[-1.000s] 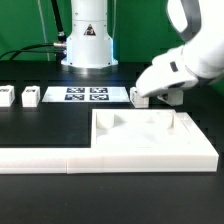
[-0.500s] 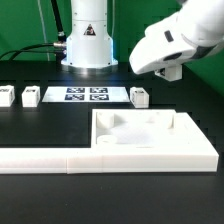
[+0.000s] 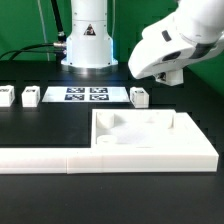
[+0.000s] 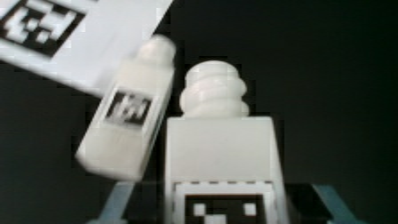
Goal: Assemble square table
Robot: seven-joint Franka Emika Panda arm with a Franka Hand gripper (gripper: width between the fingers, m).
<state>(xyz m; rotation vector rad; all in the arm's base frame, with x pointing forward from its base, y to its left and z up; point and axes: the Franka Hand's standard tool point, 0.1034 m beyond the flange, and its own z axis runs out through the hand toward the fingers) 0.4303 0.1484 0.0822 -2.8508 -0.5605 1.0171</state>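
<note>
Currently | gripper (image 3: 172,74) closed on one leg (image 4: 222,145), aloft at 2 o'clock | tabletop (image 3: 150,148) flat at 5 o'clock | leg judged light, rigid, smooth: grip square body, not threaded tip.

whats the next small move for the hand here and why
Probably swing toward the white square plastic tabletop: the hand, raised off the table, seems shut on a short white block leg with a screw tip, and the tabletop's corner hole looks empty.
</note>
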